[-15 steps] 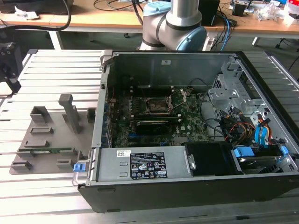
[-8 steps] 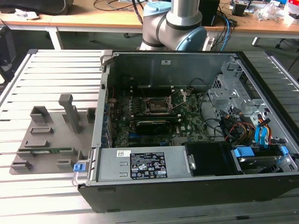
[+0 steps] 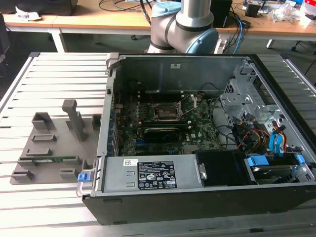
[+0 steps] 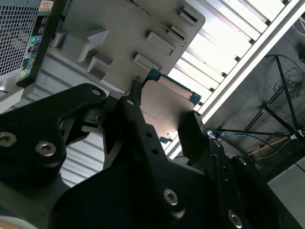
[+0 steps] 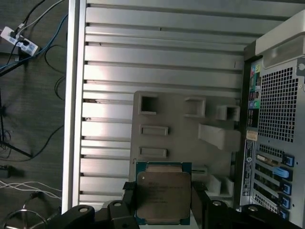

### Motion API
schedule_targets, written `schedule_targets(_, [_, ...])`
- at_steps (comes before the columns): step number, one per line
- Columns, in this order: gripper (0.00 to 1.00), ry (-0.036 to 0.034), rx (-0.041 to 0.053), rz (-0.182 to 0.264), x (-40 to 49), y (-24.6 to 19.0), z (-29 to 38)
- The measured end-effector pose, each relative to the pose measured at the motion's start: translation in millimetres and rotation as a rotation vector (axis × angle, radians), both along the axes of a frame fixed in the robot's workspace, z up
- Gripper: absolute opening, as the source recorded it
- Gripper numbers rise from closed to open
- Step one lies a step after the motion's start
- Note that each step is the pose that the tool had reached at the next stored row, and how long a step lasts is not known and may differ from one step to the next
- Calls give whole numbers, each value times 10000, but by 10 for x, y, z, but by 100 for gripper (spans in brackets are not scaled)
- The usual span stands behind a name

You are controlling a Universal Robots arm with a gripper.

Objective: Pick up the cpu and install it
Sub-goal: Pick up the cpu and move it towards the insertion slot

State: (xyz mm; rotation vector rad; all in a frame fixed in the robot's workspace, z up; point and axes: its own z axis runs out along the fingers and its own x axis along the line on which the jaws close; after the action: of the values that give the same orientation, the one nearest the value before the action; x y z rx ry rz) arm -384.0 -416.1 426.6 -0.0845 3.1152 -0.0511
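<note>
In both wrist views the cpu (image 5: 163, 193) (image 4: 167, 106), a flat square chip with a silvery top and a thin green rim, sits between the two black fingers of my gripper (image 5: 163, 204) (image 4: 164, 117). The gripper is shut on the cpu, one finger on each of two opposite edges. The chip hangs in the air well above the grey fixture plate (image 5: 181, 136) (image 4: 124, 28), near the plate's edge. In the exterior view the black motherboard socket (image 3: 165, 111) lies inside the open computer case (image 3: 148, 64), with its metal cover flap (image 3: 190, 100) raised.
The grey fixture plate (image 3: 54, 143) lies on the slatted metal table (image 3: 59, 74) at the exterior view's left, with upright posts and a green memory stick (image 3: 49, 159). The case's perforated rear wall (image 5: 281, 119) stands beside the plate. Cables (image 3: 256, 133) and a drive cage fill the case's right side.
</note>
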Motion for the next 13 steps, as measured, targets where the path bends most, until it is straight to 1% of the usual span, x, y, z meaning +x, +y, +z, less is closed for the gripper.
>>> schedule_targets(1, [55, 1, 3, 0, 1, 4, 3])
schedule_targets(2, [55, 0, 4, 0, 3, 36, 4])
schedule_targets(3, [55, 0, 7, -1, 10, 93, 4])
schedule_targets(4, [55, 3, 17, -1, 14, 138, 4])
schedule_targets(7, [55, 2, 41, 0, 20, 220, 5])
schedule_targets(8, [55, 3, 44, 0, 22, 262, 4])
schedule_targets(10, [55, 5, 47, -1, 28, 361, 5])
schedule_targets(11, [55, 5, 48, 0, 30, 400, 4])
schedule_targets(12, [55, 5, 50, 0, 33, 473, 4])
schedule_targets(13, [55, 7, 51, -2, 34, 513, 4])
